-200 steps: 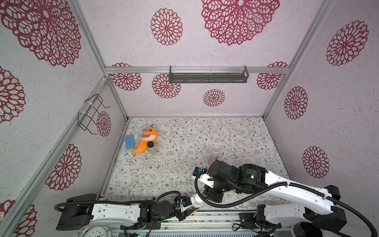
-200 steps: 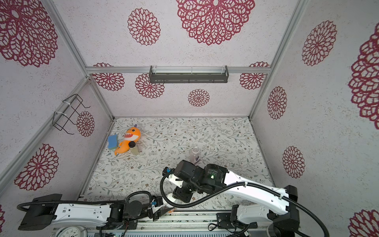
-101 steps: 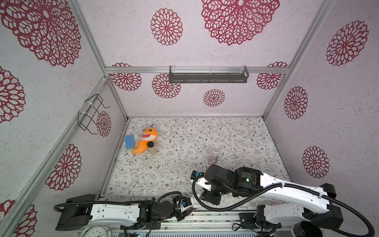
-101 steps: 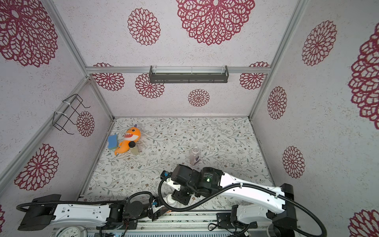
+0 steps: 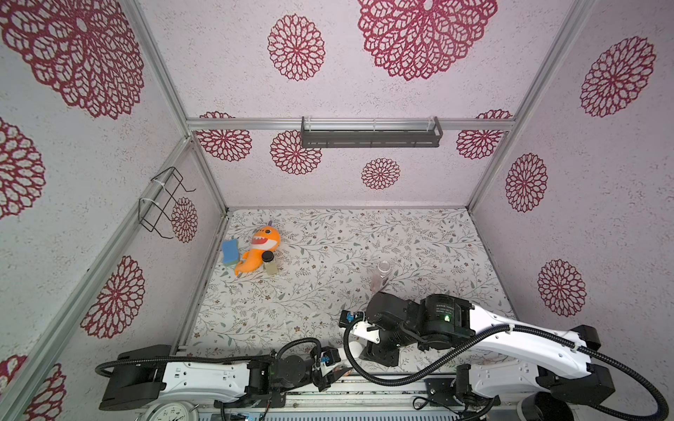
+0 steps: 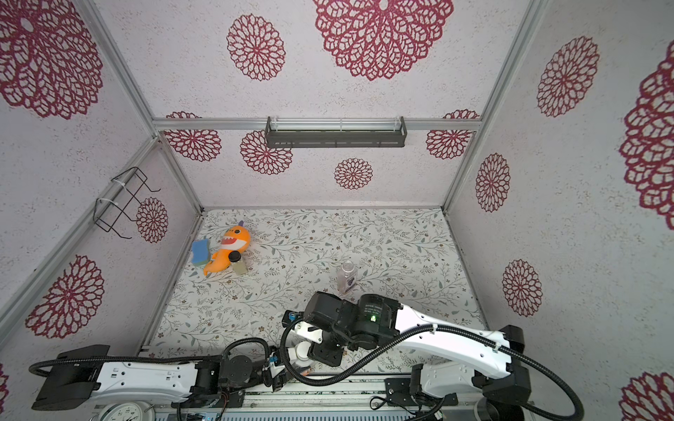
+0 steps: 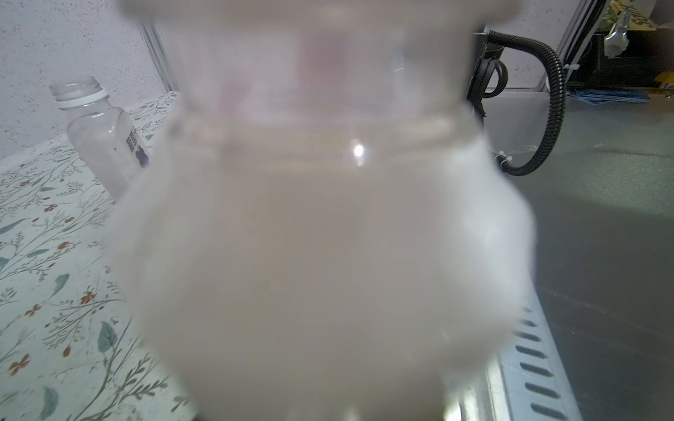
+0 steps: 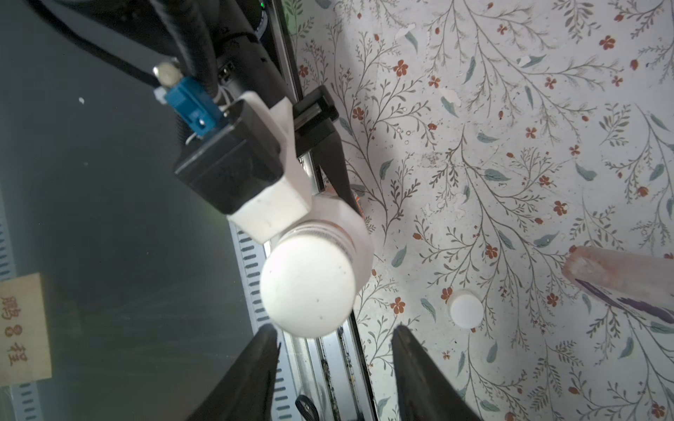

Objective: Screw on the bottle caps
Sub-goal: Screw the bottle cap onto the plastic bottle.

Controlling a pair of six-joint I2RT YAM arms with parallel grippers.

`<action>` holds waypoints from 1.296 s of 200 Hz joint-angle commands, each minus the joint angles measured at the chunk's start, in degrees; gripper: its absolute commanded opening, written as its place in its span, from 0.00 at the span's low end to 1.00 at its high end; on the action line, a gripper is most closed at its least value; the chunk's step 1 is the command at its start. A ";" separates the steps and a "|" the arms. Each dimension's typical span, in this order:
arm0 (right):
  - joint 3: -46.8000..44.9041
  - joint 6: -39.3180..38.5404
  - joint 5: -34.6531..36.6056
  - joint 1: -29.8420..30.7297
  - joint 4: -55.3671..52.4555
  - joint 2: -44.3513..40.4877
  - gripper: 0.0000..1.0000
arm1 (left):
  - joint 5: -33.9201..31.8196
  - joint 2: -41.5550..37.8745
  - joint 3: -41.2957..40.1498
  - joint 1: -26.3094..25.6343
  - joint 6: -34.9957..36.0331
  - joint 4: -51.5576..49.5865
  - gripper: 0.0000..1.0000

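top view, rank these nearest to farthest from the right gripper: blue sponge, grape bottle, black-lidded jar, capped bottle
1. capped bottle, right beside the right gripper, at the front edge
2. grape bottle, further back, mid table
3. black-lidded jar, back left
4. blue sponge, farthest left

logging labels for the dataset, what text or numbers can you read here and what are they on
"8": on the wooden tag, between two characters I cannot make out.
Purple print on the grape bottle: blurred, unreadable.
White lettering on the right arm joint: too small to read.
Numerals on the clock: too small to read.
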 commanded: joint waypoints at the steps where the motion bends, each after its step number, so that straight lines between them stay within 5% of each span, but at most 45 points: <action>1: 3.16 -6.20 -1.59 0.22 -4.82 1.30 0.55 | 2.15 2.06 2.06 0.53 -0.34 4.45 0.43; 124: 5.96 -10.78 -7.75 0.22 -5.57 7.07 0.44 | 5.72 6.05 3.27 0.52 -0.24 4.72 0.43; 192: 6.93 -10.93 -8.30 0.20 -4.86 8.15 0.50 | 5.96 6.19 3.27 0.50 -0.34 4.74 0.43; 259: 6.83 -8.63 -2.48 0.21 -4.46 8.71 0.33 | 5.85 6.12 3.32 0.64 -0.43 4.58 0.43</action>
